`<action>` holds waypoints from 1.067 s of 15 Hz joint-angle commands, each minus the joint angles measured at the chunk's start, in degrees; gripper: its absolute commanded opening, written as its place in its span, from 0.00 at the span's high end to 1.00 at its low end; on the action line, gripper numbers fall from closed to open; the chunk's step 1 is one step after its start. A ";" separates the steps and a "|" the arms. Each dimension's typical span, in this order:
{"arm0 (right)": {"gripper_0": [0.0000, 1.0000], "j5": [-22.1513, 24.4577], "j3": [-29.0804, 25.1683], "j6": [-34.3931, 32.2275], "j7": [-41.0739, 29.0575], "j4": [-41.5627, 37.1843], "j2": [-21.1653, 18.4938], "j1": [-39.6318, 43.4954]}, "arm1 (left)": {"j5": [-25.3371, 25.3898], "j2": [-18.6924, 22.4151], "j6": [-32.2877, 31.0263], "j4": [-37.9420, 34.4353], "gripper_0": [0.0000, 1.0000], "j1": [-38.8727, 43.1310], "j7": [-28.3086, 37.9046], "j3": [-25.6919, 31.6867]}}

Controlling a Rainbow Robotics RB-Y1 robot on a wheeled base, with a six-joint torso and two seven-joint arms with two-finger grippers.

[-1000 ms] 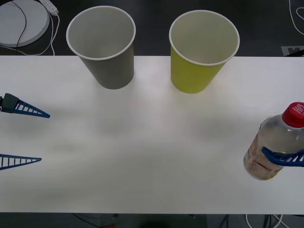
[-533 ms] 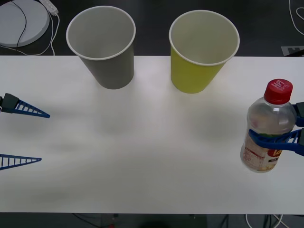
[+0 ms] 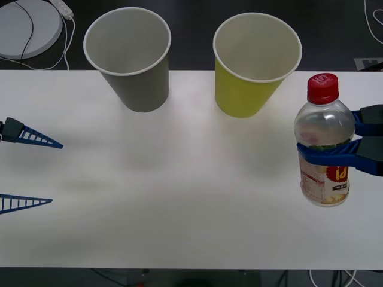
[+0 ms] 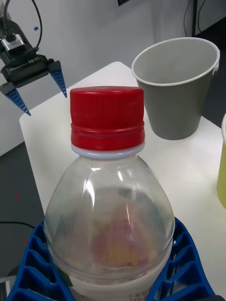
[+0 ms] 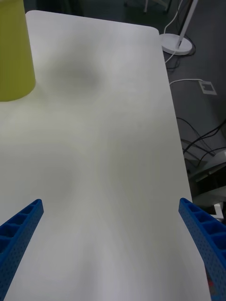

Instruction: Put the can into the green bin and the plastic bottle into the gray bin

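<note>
Plastic bottle [image 3: 324, 140] is pinched upright by right gripper [image 3: 335, 156] — green bin [image 3: 256, 63] beyond; left gripper [image 3: 33, 172] is spread, idle.

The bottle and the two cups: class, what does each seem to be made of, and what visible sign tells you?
The bottle, held in the right claw: clear glossy plastic, since you see through its wall; the red cap looks like ribbed matte plastic. The gray cup and the green cup: probably matte coated paper, judging by the thin rolled white rims.
</note>
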 commanded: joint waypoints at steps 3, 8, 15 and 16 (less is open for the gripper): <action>1.00 7.49 5.96 -0.38 -16.20 -1.99 -4.83 -11.59 | 0.00 0.00 0.00 0.00 0.00 0.00 0.00 0.00; 1.00 11.44 15.45 -9.25 -22.44 3.55 -6.23 -30.13 | 0.00 0.00 0.00 0.00 0.00 0.00 0.00 0.00; 1.00 10.83 34.44 -20.07 -22.53 20.86 -6.14 -58.35 | 0.00 0.00 0.00 0.00 0.00 0.00 0.00 0.00; 1.00 10.74 37.34 -21.12 -22.53 23.32 -6.06 -62.13 | 0.00 0.00 0.00 0.00 0.00 0.00 0.00 0.00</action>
